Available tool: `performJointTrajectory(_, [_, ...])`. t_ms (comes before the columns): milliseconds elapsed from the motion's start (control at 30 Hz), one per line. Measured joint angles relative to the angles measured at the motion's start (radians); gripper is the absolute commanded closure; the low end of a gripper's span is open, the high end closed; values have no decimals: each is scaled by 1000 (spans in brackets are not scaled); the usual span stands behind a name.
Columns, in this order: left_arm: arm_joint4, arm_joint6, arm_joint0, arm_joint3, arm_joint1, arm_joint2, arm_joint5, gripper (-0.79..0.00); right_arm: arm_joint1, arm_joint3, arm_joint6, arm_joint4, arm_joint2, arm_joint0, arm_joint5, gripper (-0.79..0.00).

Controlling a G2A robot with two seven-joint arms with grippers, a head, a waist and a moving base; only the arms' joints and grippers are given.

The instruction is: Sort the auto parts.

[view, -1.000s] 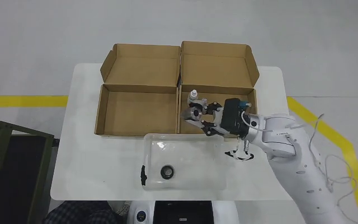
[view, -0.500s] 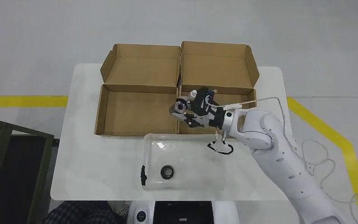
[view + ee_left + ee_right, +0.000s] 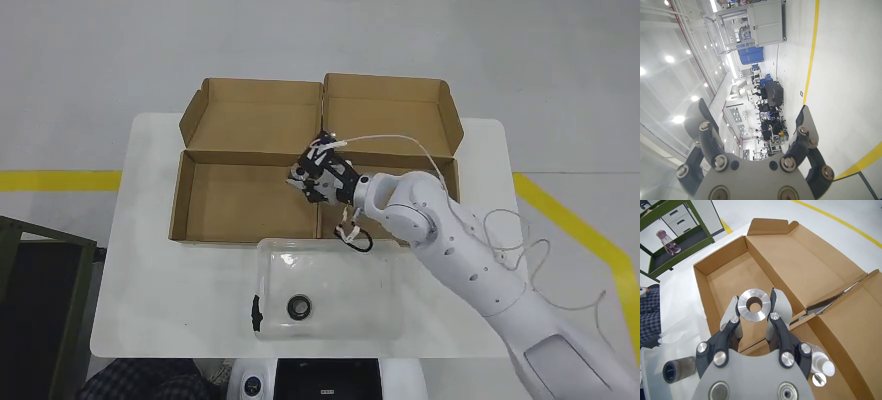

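Note:
My right gripper [image 3: 754,311] is shut on a silver metal ring [image 3: 754,307] with a round hole. It holds the ring above the far right corner of the empty left cardboard box [image 3: 730,279], close to the wall shared with the right box [image 3: 848,332]. In the top view the right gripper [image 3: 312,176] sits over that shared wall, between the left box [image 3: 245,200] and the right box [image 3: 390,125]. A white bottle-shaped part [image 3: 822,366] and a small metal disc [image 3: 819,379] lie in the right box. My left gripper [image 3: 753,115] is open, holding nothing, and faces the room.
A clear plastic bin [image 3: 330,262] stands in front of the boxes, with a dark cylindrical bushing [image 3: 298,307] inside; the bushing [image 3: 677,371] lies well in front of my right wrist. A green shelf [image 3: 677,241] stands off the table's left side. Both box lids stand open at the back.
The right arm has swung left with the ring, from above the right box to the wall shared with the left box.

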Motion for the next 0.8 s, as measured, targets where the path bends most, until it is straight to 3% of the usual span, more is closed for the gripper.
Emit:
performJointTrajectory(300, [0, 0, 0, 0, 0, 0, 0, -785, -67, 101, 7, -76, -112, 77, 92, 0])
performJointTrajectory(800, [0, 0, 0, 0, 0, 0, 0, -785, -154, 264, 25, -127, -187, 137, 169, 0])
